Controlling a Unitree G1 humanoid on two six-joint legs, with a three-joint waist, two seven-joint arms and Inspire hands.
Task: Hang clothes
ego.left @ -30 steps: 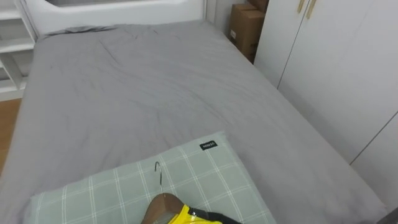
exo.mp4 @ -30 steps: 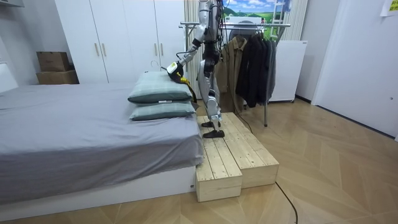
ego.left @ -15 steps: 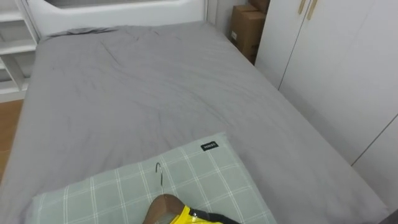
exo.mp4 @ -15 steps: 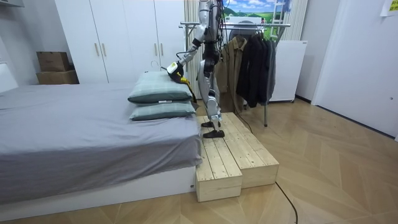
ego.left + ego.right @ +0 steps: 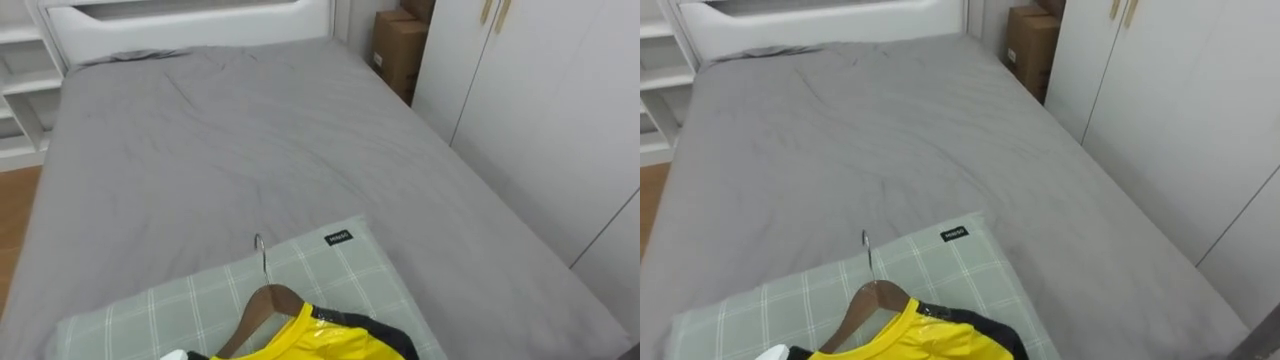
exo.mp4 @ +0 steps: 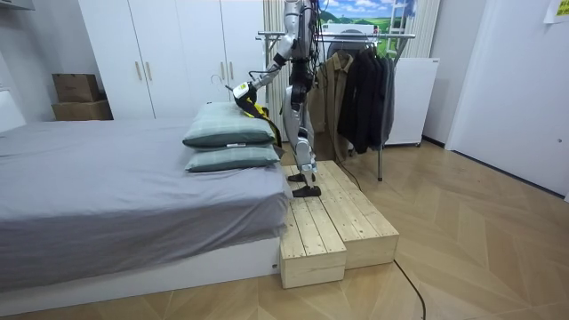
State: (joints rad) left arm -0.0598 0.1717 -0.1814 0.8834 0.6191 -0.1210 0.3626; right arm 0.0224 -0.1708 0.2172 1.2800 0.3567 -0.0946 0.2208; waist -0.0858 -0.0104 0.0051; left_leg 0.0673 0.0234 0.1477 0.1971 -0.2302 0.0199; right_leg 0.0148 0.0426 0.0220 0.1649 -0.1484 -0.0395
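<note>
A: What does this step ask of the robot?

B: Judging by the task, the shirt (image 5: 315, 340) on its hanger (image 5: 265, 303) has to go to the rack (image 6: 356, 37), at the upper right of the room view. The robot stands on the platform (image 6: 329, 218) by the bed (image 5: 250, 150). It should turn with care and keep the hanger level so the shirt does not slide off. Then it should bring the hook (image 5: 260, 250) over the rail, between the coats (image 6: 360, 84) hanging there.

A: And the hand?

B: One hand (image 6: 238, 91) is raised at the hanger, over the top pillow (image 5: 345, 275). It seems to carry the hanger, but the room view is too distant to tell how far the hand is closed. It is the left hand.

A: Where is the shirt?

B: At the bottom centre of the eye views, above the pillow. Whether it touches the pillow cannot be told.

A: How does it look?

B: It is bright yellow with black trim at its right edge, smooth and a little glossy. The hanger is brown wood, with a thin metal hook pointing up the frame.
</note>
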